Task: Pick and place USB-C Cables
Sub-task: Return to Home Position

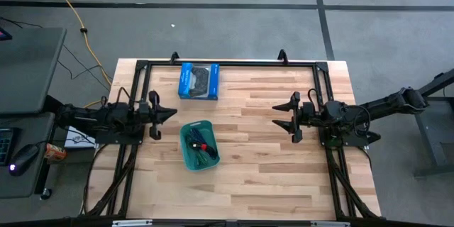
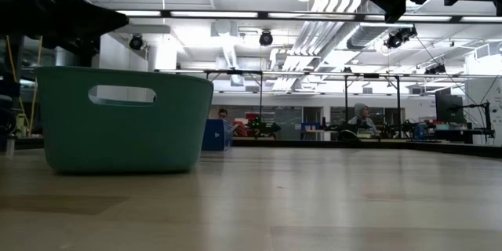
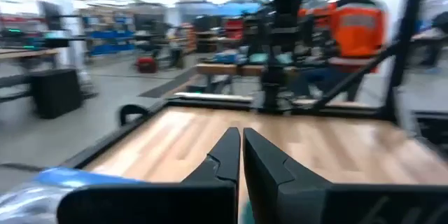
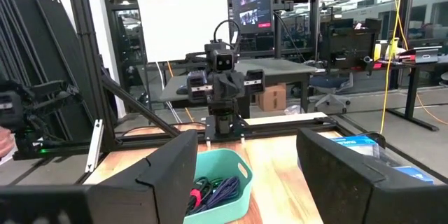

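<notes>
The USB-C cables [image 1: 199,142] lie bundled together inside the teal bin [image 1: 186,157], near the middle of the table. In the right wrist view the cables [image 4: 213,192] show as dark, blue and green loops, with a red tie [image 4: 194,197] among them. My left gripper [image 1: 174,112] hovers just left of the bin, shut, with its fingers [image 3: 231,155] together and pointing right. My right gripper [image 1: 277,115] hovers well to the right of the bin, open and pointing left at it. Its two fingers [image 4: 175,164] stand wide apart. Neither gripper touches anything.
A blue box [image 1: 198,80] picturing a controller lies at the far side of the table, behind the bin. A black frame [image 1: 227,62] runs along the table's edges. In the low view the bin [image 2: 125,118] stands at the left. People sit in the room beyond [image 2: 361,116].
</notes>
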Robot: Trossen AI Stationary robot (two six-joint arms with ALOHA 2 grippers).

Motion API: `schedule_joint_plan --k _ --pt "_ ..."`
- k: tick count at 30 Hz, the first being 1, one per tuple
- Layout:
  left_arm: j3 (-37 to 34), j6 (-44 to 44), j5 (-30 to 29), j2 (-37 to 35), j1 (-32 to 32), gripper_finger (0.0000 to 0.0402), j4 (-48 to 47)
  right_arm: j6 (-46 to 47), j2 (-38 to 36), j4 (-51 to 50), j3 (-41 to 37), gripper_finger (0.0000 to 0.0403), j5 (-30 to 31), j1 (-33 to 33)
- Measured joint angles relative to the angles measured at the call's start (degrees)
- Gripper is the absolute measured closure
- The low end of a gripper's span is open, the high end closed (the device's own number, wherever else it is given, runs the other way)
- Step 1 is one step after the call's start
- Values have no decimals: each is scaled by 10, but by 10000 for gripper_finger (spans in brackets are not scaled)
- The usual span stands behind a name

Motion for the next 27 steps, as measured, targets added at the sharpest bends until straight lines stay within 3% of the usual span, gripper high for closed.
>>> schedule_joint_plan --k 14,19,21,24,27 --pt "-19 -61 131 8 0 401 -1 26 0 -28 0 166 -1 0" --pt "-19 -39 99 8 0 401 -2 30 -1 -36 0 166 3 0" --pt "-19 -36 90 8 0 401 -1 58 -6 -43 0 169 31 0" --pt "-19 -36 88 8 0 401 0 86 -25 -78 0 196 71 0" --pt "-19 -36 88 8 0 400 0 88 -64 -132 0 262 86 0"
